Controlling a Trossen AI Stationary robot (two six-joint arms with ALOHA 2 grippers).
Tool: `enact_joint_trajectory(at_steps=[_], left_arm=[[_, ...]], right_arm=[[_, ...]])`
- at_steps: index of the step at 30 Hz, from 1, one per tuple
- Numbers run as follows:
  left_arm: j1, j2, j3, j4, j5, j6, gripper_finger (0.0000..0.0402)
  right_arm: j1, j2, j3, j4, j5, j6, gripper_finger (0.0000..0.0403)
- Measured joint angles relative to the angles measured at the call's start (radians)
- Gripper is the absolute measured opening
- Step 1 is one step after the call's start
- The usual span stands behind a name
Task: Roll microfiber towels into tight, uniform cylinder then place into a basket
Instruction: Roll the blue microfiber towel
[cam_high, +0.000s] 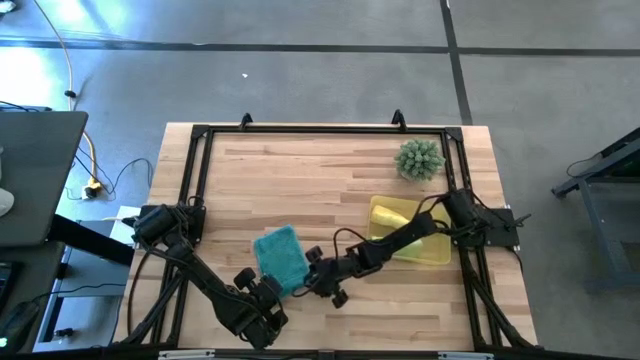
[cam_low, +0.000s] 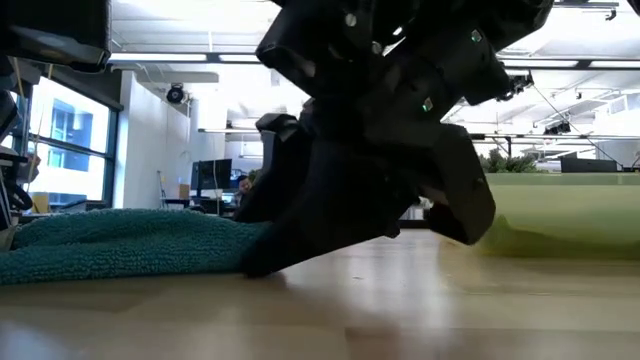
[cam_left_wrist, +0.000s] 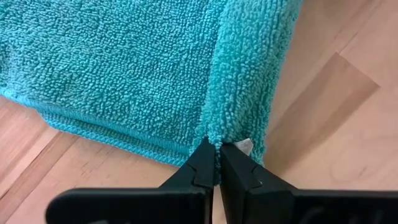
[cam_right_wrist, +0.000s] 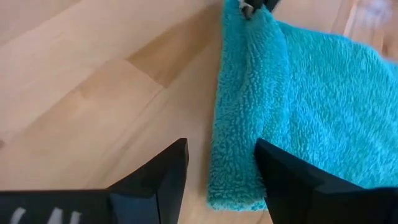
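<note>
The teal towel (cam_high: 279, 254) lies on the counter (cam_high: 330, 170). The left end effector (cam_left_wrist: 217, 163) pinches the corner of its rolled edge; the right end effector (cam_right_wrist: 221, 171), fingers apart, holds nothing. I think both must roll evenly and tightly. The basket (cam_high: 432, 256) is half hidden by the right arm.

Four cameras: one overhead, one at table height, one on each wrist.

The high view looks straight down on the whole table (cam_high: 330, 180). The low view faces level across it, so near the arms that they block most of the picture, seemingly. Each wrist view sits close over the teal towel (cam_left_wrist: 124, 62), and both share its rolled edge (cam_right_wrist: 242, 112) from opposite ends.
</note>
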Motion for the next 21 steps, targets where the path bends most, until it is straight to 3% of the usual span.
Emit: enact_joint_trajectory(at_steps=[6, 15, 18, 21], left_arm=[[0.002, -0.003, 0.023, -0.013, 0.022, 0.02, 0.0001], [-0.002, 0.0, 0.065, -0.032, 0.064, 0.116, 0.0012], [-0.002, 0.0, 0.096, -0.102, 0.09, 0.156, 0.0029], [-0.005, 0.0, 0.133, -0.2, 0.15, 0.178, 0.0045]], right_arm=[[-0.02, 0.014, 0.001, -0.016, -0.004, 0.114, 0.0157], [-0.023, 0.018, 0.001, -0.025, 0.023, 0.15, 0.0017], [-0.025, 0.018, 0.001, -0.028, 0.009, 0.182, 0.0011], [-0.043, 0.017, 0.001, -0.031, -0.074, 0.269, 0.0008]])
